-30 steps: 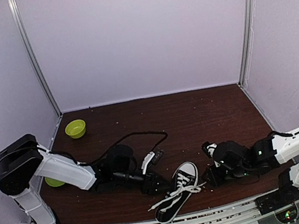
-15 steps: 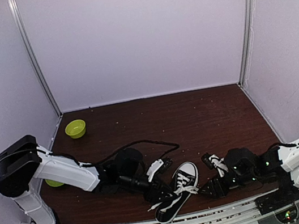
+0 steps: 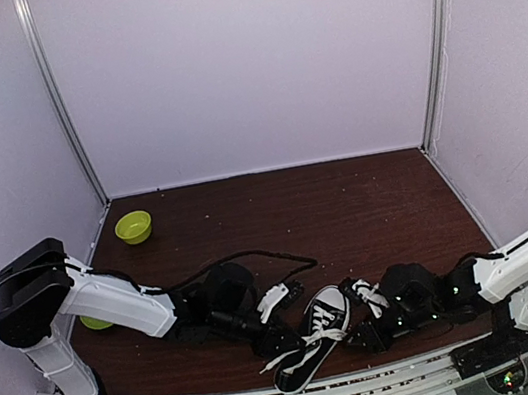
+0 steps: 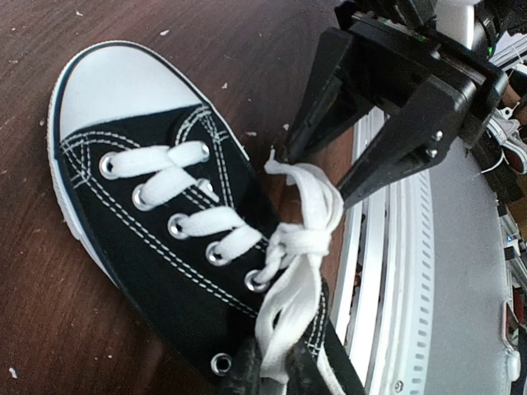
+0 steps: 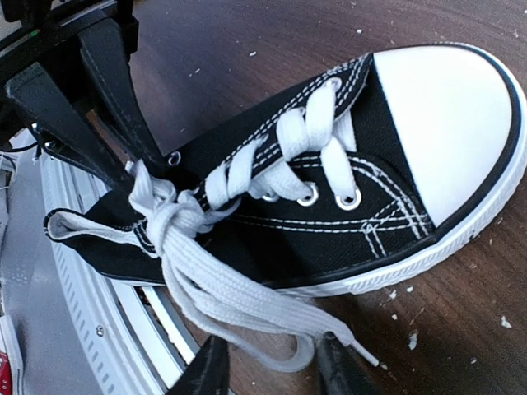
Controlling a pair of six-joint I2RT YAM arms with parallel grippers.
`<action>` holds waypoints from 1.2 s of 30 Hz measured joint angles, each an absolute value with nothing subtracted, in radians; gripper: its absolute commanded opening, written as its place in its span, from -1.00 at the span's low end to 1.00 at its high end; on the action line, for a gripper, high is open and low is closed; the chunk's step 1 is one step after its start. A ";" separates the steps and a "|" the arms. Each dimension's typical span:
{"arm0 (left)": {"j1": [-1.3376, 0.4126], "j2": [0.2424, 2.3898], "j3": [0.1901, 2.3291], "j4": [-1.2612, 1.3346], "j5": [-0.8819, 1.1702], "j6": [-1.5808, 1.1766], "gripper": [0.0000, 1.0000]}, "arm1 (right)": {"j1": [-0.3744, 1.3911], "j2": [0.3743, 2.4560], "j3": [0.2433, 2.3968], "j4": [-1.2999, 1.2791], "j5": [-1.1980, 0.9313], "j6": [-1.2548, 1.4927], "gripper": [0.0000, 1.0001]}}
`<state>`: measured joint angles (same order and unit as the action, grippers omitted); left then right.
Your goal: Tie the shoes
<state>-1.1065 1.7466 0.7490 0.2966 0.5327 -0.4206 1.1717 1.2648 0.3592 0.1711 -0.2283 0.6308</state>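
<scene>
— Sneaker (image 3: 313,336) where?
— It lay on the table (image 3: 346,204) by the front edge, toe pointing away from me.
— Jaws?
— My left gripper (image 4: 272,372) was clamped on the white laces (image 4: 300,239) near the heel. My right gripper (image 5: 272,364) had its jaws apart, straddling the loose lace ends.

A: What is the worktop (image 3: 365,196) like?
B: Dark brown, wood-grained, with pale crumbs (image 5: 414,339) scattered over it.
A: And what lies on it?
B: A shoe (image 3: 314,346) sits sole down by the near edge, toe pointing away and to the right. Its white laces (image 3: 279,361) trail onto the wood on its left. A green bowl (image 3: 133,226) stands at the far left corner. A second green thing (image 3: 95,321) sits at the left edge, half hidden. A black cable (image 3: 253,253) arcs left of the shoe
</scene>
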 measured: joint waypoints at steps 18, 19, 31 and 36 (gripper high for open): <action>-1.102 1.698 0.746 0.271 0.446 -0.418 -1.00 | 1.174 1.259 0.369 0.109 -0.220 0.609 -1.00; -1.100 1.689 0.744 0.268 0.438 -0.417 -1.00 | 1.174 1.256 0.369 0.098 -0.216 0.609 -1.00; -1.066 1.633 0.706 0.234 0.309 -0.436 -1.00 | 1.174 1.238 0.368 0.050 -0.176 0.614 -1.00; -1.046 1.616 0.695 0.234 0.290 -0.452 -1.00 | 1.174 1.234 0.368 0.064 -0.173 0.620 -1.00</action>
